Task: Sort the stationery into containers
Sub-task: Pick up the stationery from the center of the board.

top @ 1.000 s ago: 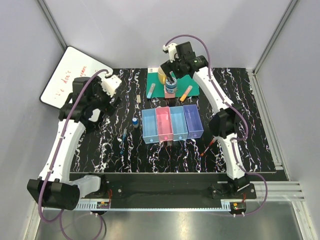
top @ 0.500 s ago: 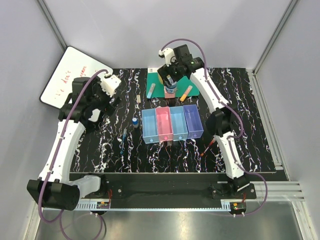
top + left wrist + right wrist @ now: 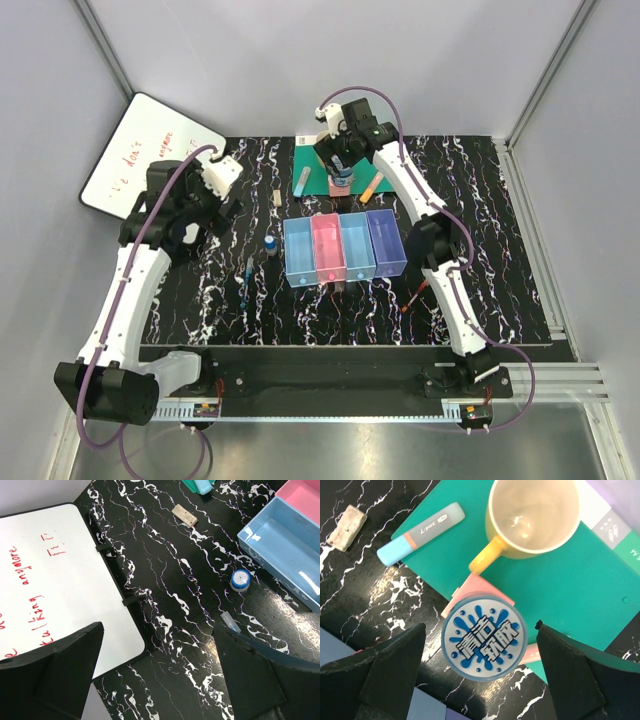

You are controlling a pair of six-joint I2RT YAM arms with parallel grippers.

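Note:
The round blue-white tin [image 3: 484,636] stands on a pink cube [image 3: 470,587] at the edge of a green mat. My right gripper [image 3: 480,626] is open just above it, one finger on each side, not touching; it also shows in the top view [image 3: 342,166]. A teal marker [image 3: 420,526], an orange marker [image 3: 373,184] and a beige eraser [image 3: 347,527] lie nearby. The four joined trays [image 3: 345,216] sit mid-table. The blue-capped bottle [image 3: 240,579] and thin blue pen [image 3: 231,622] lie left of the trays. A red pen [image 3: 415,296] lies to their right. My left gripper [image 3: 159,630] is open and empty.
A yellow cup [image 3: 535,515] stands on the green mat [image 3: 570,580] behind the tin. A whiteboard [image 3: 45,580] with red writing lies at the table's far-left corner, below my left gripper. Grey walls close in the table at the back and on both sides.
My right gripper has swung left and down over the tin. The left arm has barely shifted.

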